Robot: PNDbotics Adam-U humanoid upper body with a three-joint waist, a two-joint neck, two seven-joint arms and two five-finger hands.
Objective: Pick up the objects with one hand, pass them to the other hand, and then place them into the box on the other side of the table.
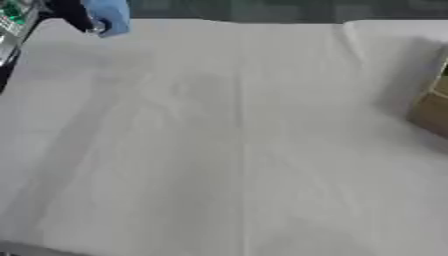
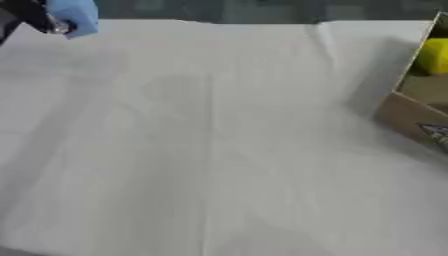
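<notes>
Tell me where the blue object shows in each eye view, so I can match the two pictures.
Left eye view: the blue object sits at the top left, next to a dark shape that may be the robot hand.
Right eye view: it sits in the top left corner, nearer the edge.
Shared landmark: the cardboard box at the right edge, on the white cloth.

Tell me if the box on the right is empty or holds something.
Not empty. The box stands open at the table's right edge, and a yellow thing shows inside it. What that thing is, and any other contents, cannot be told.
</notes>
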